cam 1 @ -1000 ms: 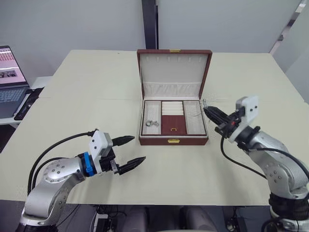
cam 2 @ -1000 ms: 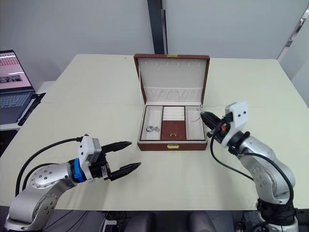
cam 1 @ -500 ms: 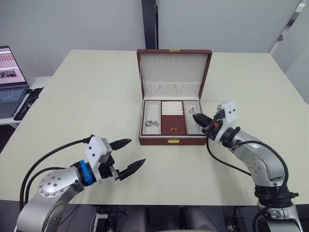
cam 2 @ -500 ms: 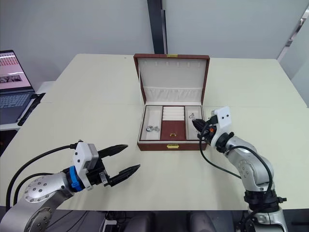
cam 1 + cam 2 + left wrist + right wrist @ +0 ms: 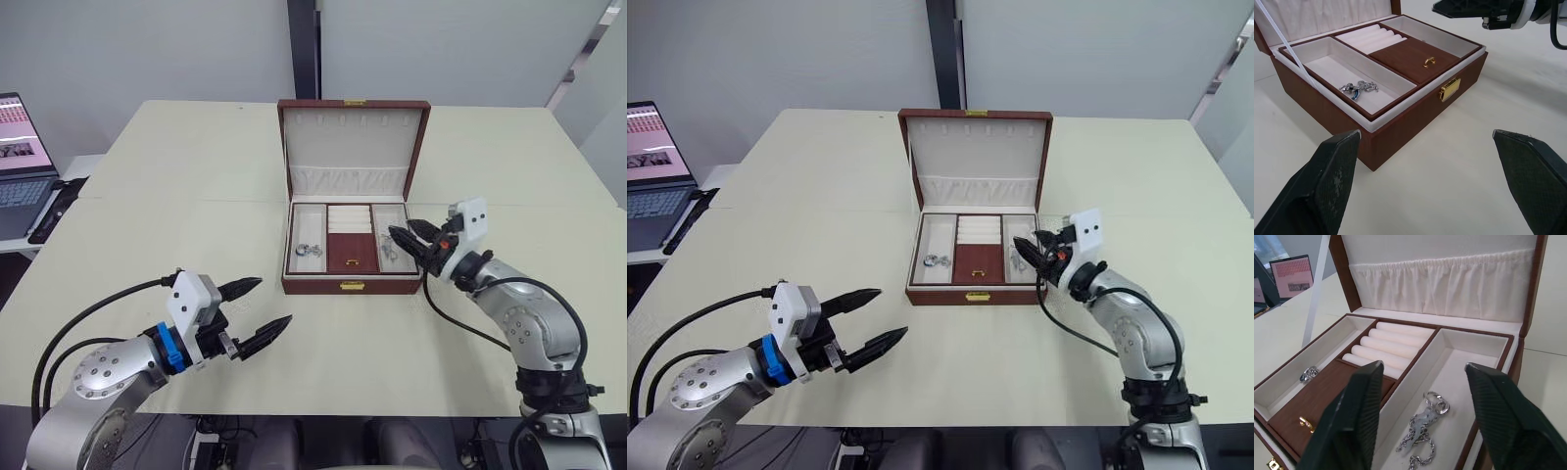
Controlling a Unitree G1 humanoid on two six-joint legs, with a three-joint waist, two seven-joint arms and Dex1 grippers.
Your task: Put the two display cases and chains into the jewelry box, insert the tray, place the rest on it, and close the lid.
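Observation:
The brown jewelry box (image 5: 353, 286) stands open mid-table, its lid (image 5: 353, 147) upright. The tray (image 5: 351, 253) sits inside it, with cream ring rolls and a brown panel. A silver piece (image 5: 309, 250) lies in the tray's left compartment. A silver chain with a ring (image 5: 1425, 423) lies loose in the right compartment. My right gripper (image 5: 404, 233) hovers open just above that compartment, nothing between its fingers. My left gripper (image 5: 274, 301) is open and empty over the table, left of the box's front. The display cases are hidden.
A laptop (image 5: 20, 147) sits on a side surface off the table's left edge. The cream table (image 5: 196, 196) spreads wide on both sides of the box and in front of it. A white ribbon (image 5: 1315, 289) stays the lid on the left.
My right gripper swung from beside the box to over the right compartment and opened; the chain it carried now lies in that compartment. The left gripper barely shifted.

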